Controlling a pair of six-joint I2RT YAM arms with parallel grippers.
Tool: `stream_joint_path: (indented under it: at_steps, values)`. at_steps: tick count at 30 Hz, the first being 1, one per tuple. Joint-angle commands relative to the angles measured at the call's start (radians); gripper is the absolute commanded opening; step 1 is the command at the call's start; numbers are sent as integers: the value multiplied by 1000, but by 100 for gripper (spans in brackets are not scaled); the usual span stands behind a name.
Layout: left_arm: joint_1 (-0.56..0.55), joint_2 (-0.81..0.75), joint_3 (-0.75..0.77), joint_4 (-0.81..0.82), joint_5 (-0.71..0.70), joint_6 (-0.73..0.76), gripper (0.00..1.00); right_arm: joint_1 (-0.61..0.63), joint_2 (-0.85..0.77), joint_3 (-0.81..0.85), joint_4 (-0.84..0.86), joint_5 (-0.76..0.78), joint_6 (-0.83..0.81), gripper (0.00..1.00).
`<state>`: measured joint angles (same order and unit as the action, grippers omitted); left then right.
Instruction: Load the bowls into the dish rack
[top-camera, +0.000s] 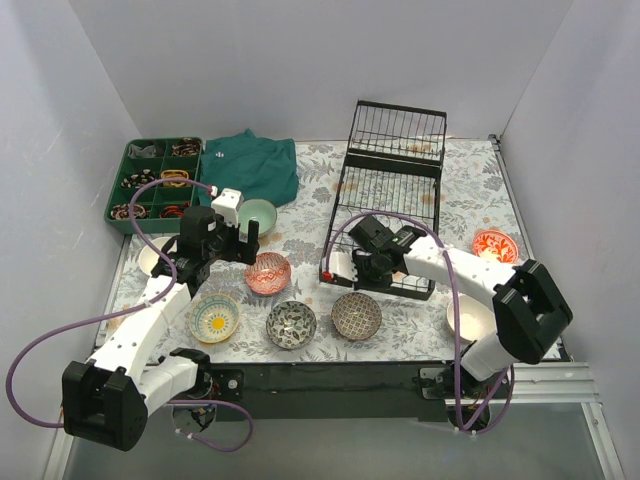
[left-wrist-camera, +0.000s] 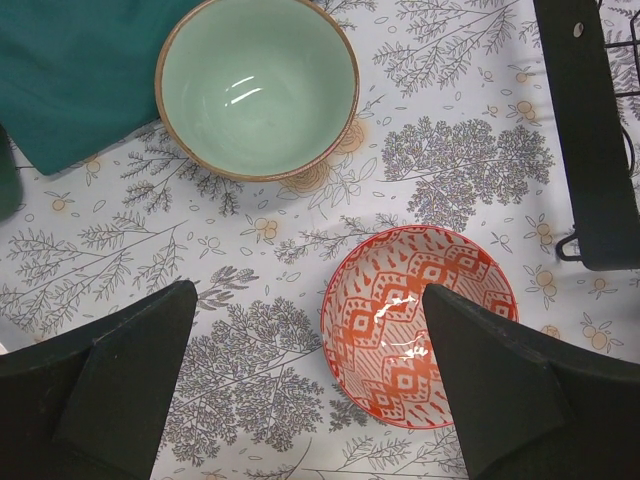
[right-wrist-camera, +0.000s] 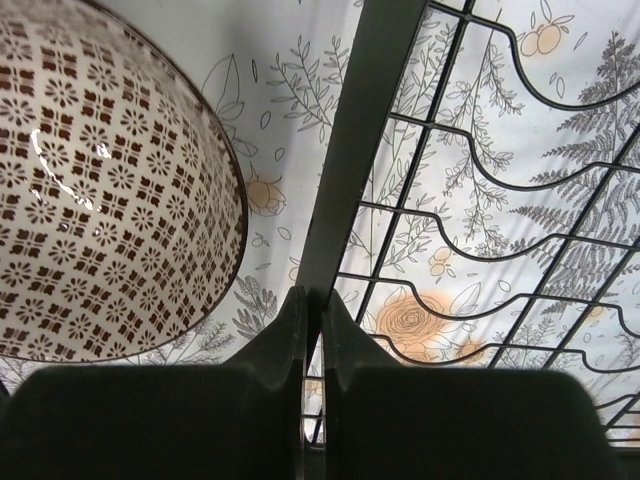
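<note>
left pincer hangs released above the red bowl, which sits mouth up on the table, likely lining up a grasp. right pincer is clenched on the rack at its near rim, probably steadying it. rack's long axis runs near to far, no bowls inside.

Bright, even overhead light; sharp, glare-flecked bowls.

Eight bowls: pale green, red-patterned, yellow-sun, black-white, brown-patterned, two cream, red-orange. One dish rack, one compartment tray, one green cloth.
</note>
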<state>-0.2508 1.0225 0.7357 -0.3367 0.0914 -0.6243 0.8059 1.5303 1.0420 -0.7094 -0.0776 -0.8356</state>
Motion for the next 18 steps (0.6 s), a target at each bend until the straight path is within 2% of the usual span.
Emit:
stream_joint_path:
  at_steps: [1,18]
  values:
    - [4,-2,31,-5,18,14,98,-7,-62,-71,68,16,-221,1]
    - [8,54,56,21,65,12,98,-77,-190,-235,82,61,-289,1]
